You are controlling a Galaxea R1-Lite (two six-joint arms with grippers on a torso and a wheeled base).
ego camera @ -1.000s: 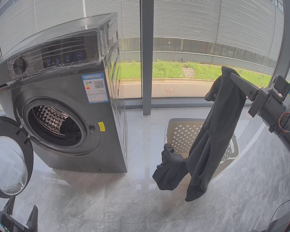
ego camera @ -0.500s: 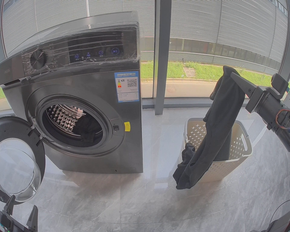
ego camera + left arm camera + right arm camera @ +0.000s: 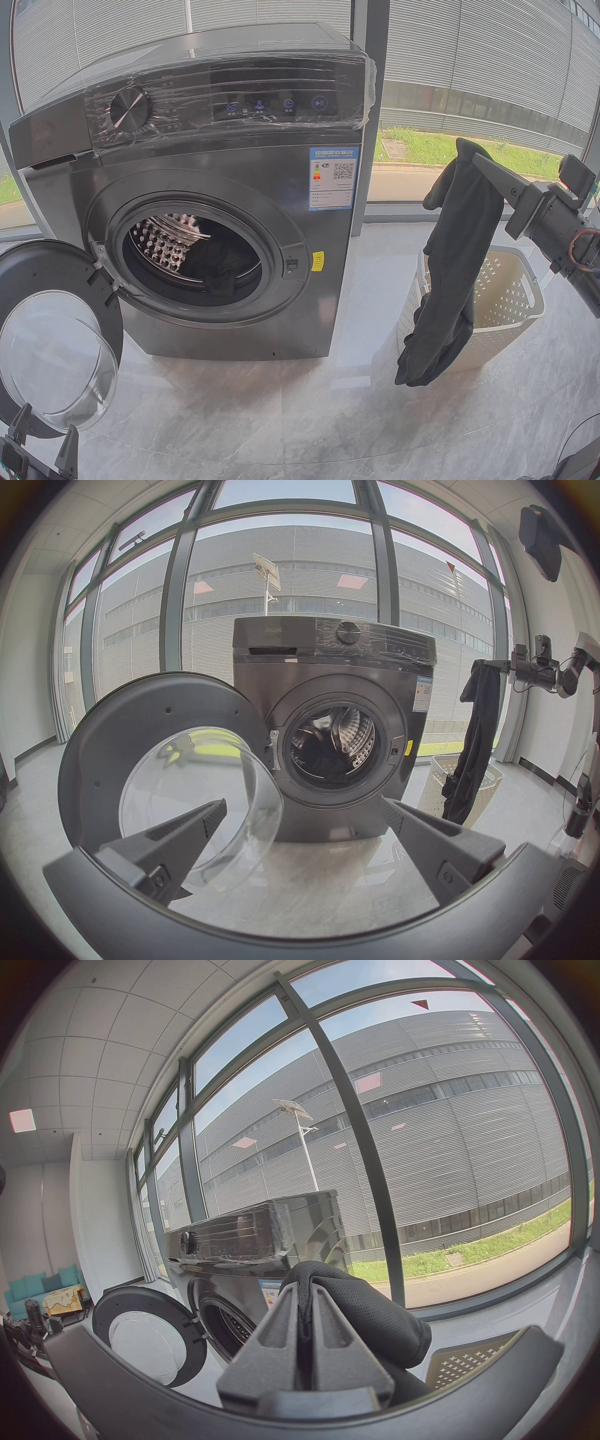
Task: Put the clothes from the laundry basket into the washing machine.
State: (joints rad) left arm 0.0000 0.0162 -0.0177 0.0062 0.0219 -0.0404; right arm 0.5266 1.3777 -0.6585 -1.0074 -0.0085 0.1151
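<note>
Mid-transfer. Clamped tight in the right gripper at 2 o'clock: a dark garment, dangling before the laundry basket at 4 o'clock. Spread wide and empty at 7 o'clock: the left gripper. Next, probably: swing toward 9 o'clock, lower, feed into the washing machine drum (door open, something dark already inside), keeping the hem off the lip.
</note>
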